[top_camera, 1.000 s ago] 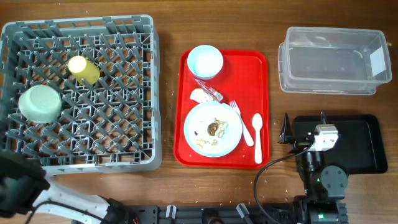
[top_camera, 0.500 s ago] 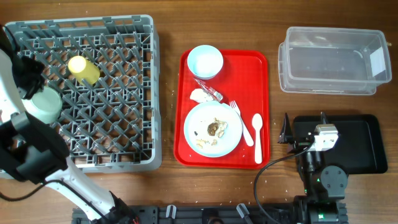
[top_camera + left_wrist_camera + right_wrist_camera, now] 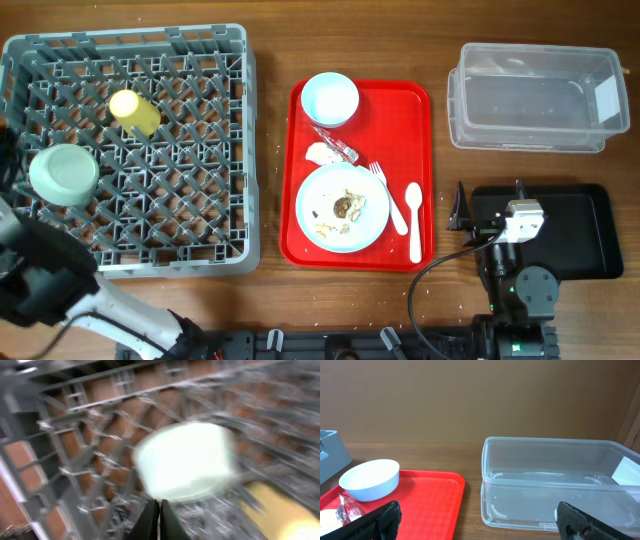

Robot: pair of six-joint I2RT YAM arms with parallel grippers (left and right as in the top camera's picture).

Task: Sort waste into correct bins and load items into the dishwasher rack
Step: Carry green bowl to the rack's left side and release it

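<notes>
Brown wooden table (image 3: 280, 40) under the overhead camera, with the large square grey plastic dishwasher rack (image 3: 190, 212) filling its left side. Inside it, a small yellow cup (image 3: 134, 111) sits tilted near the back. A pale green bowl (image 3: 64, 172) rests by the rack's left wall, well apart from the cup. The left wrist view is badly smeared, but the bowl looms pale among the grey pegs. The left gripper (image 3: 159, 519) shows at the bottom edge, its two dark fingers pressed together.

Centre table now: a flat red serving tray (image 3: 412, 108). A light blue bowl (image 3: 330, 98) stands at its far end. Nearer is a round pale blue plate (image 3: 343, 190) carrying loose rice grains (image 3: 328, 228) and brownish food scraps (image 3: 346, 208). A small red printed snack wrapper (image 3: 337, 145) and a crumpled white tissue (image 3: 320, 154) lie touching between bowl and plate. A white plastic fork (image 3: 387, 198) lies along the plate's right rim, with a white plastic spoon (image 3: 414, 220) just beside it.

Over on the right, a clear rectangular plastic tub (image 3: 535, 97) stands behind a shallow black rectangular tray (image 3: 585, 240). The right gripper (image 3: 490, 198) hangs over that tray's left end, fingers spread wide.
</notes>
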